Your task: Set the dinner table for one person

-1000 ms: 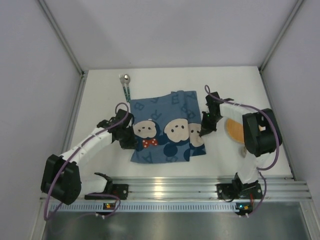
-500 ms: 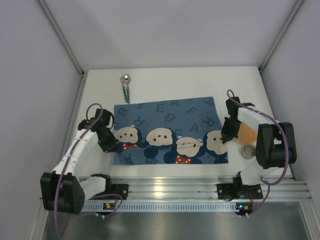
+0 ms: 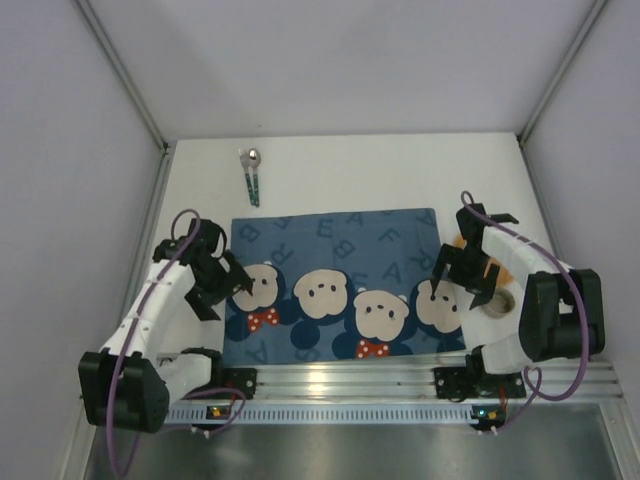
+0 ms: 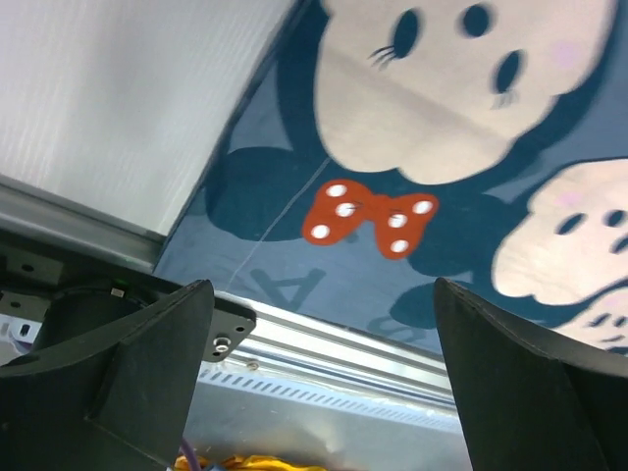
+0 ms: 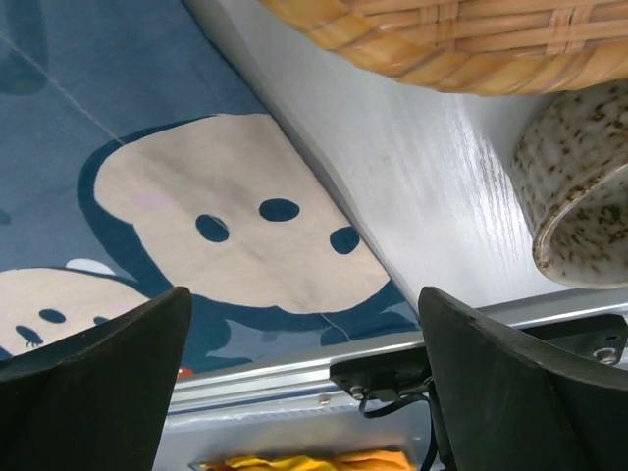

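Now, top view: the white table (image 3: 350, 170) fills the floor of the enclosure, with its ribbed rail (image 3: 340, 375) along the 6 o'clock edge.

The blue mouse-face placemat (image 3: 340, 250) lies spread flat at the middle of the table. Its 6 o'clock edge reaches the rail.

Change vs. 1.0 s ago: the mat was bunched and folded in the centre then; now it is fully opened out.

Change vs. 0.5 s ago: the mat was already stretched, but sat further toward 12 o'clock with bare table showing before the rail. It has since shifted toward 6 o'clock.

The left claw (image 3: 222, 285) is at the mat's 8 o'clock edge. Its fingers are spread wide, and the left wrist view shows only cloth and rail between them, nothing gripped. Half a second ago it was pinched at the mat's left edge.

The right claw (image 3: 462, 278) is at the mat's 4 o'clock edge. Its fingers are also apart and it holds nothing; the right wrist view shows a mouse face below the gap.

- The spoon (image 3: 251, 175) lies on bare table at 11 o'clock of the mat, apart from it and unmoved.
- The woven basket (image 5: 442, 29) and the speckled cup (image 5: 579, 216) are on bare table at 3 to 4 o'clock of the mat, just beside each other.
- In the top view the right arm partly hides the basket.
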Robot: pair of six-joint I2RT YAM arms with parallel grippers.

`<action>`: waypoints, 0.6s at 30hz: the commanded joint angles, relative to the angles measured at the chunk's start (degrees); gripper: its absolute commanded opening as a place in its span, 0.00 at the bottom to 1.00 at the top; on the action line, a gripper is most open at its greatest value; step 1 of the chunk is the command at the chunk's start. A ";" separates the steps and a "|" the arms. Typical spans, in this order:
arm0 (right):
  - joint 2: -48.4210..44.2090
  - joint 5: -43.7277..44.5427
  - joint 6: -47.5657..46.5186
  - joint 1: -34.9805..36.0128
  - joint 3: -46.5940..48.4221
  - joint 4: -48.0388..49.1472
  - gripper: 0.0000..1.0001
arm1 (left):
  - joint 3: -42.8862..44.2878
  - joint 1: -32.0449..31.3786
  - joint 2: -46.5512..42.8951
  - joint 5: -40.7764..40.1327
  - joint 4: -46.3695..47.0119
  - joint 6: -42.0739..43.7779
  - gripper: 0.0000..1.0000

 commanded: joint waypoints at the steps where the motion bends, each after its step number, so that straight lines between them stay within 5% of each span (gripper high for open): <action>1: -2.01 -1.48 -0.18 0.57 4.67 -3.60 1.00 | 7.76 0.22 0.13 -0.33 -1.54 1.30 0.98; 7: -3.85 -2.45 -0.97 2.23 13.01 -5.81 1.00 | 18.39 0.22 8.37 -4.37 4.52 4.20 0.98; 13: -4.47 -7.45 -4.74 3.03 18.21 -5.20 1.00 | 35.26 0.22 29.27 -7.27 12.34 7.36 0.86; 18: -3.68 -10.70 -8.61 3.03 17.51 -4.32 1.00 | 58.10 0.22 51.60 -12.45 11.56 8.16 0.80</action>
